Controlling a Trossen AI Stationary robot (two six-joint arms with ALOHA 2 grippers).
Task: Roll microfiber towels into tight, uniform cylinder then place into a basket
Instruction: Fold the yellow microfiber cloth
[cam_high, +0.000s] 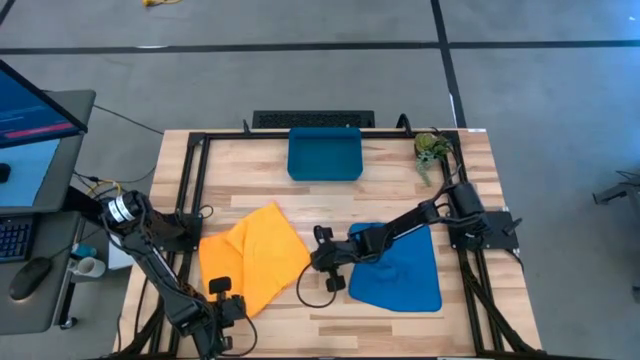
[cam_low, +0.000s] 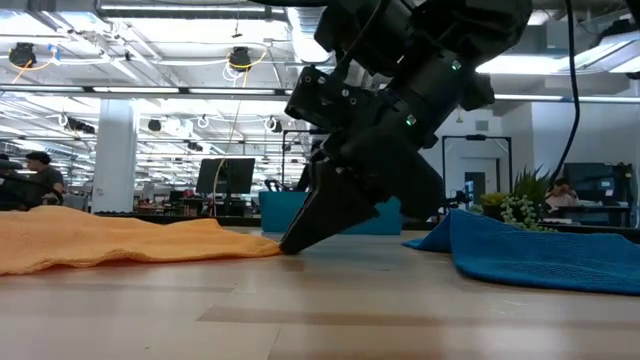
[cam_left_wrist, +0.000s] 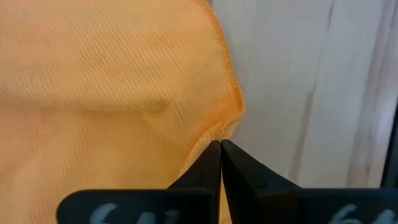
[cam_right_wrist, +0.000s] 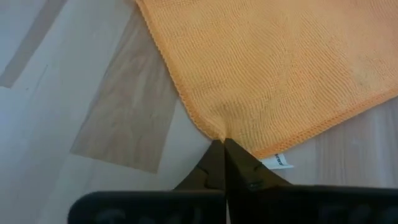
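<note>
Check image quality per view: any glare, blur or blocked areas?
High view: even light, no hard shadows on the pale wooden table. Low view: bright ceiling lamps behind, so the right gripper reads as a dark silhouette and hides the middle of the scene. Left wrist view: soft orange-yellow microfiber towel slightly blurred up close. Right wrist view: weave and hem crisp.

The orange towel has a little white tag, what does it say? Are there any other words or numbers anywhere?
White tag at the corner of the orange towel: has dark print, too small to read.
Pale marks on the left gripper body, left wrist view: cut off, unreadable.
Pale marks on the right gripper body, right wrist view: cut off, unreadable.
Screen beside the table: too blurred to read.
Nothing else has writing.
</note>
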